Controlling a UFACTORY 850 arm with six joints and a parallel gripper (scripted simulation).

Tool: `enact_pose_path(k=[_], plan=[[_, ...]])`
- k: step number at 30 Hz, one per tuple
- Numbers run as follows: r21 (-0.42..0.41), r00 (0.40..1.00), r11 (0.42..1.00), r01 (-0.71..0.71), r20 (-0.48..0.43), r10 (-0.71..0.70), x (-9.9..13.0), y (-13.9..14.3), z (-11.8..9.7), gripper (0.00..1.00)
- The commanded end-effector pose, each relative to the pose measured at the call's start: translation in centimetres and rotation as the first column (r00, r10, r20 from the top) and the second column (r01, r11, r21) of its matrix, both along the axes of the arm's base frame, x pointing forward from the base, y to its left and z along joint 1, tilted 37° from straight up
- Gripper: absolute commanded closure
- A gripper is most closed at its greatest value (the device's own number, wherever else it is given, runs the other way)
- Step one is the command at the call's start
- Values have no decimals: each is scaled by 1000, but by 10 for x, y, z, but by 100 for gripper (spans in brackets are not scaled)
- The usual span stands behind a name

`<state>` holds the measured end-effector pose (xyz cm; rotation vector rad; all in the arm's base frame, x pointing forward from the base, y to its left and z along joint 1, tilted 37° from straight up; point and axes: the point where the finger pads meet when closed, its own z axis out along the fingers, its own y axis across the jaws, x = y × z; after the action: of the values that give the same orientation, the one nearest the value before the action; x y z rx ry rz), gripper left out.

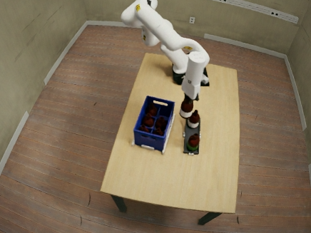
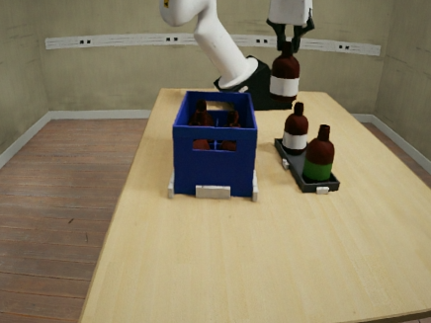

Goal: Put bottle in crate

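Exterior view: the gripper [image 2: 290,44] is hanging in the upper right of the frame, its fingers clamping the neck of a brown bottle with a white label [image 2: 285,76], which is hanging upright in the air above the table [image 2: 247,254]. Below it, the grey tray [image 2: 297,167] is carrying a white-labelled bottle [image 2: 296,129] and a green-labelled bottle [image 2: 319,155]. The blue crate [image 2: 214,162] is standing left of the tray, apart from it, holding bottles.

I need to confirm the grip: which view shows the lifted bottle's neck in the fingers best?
The exterior view: the gripper pinches the neck of the white-banded bottle hanging above the tray. In the top view the arm hides the neck; only the bottle's body shows.
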<state>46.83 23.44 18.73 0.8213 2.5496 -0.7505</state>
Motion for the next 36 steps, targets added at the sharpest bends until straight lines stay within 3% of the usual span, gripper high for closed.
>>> enact_pose_path(k=[1, 36], plan=[[2, 1000, 1000, -1, 2, 1, -3, -8, 6, 100], [2, 1000, 1000, -1, 2, 1, -26, -68, 46, 100]])
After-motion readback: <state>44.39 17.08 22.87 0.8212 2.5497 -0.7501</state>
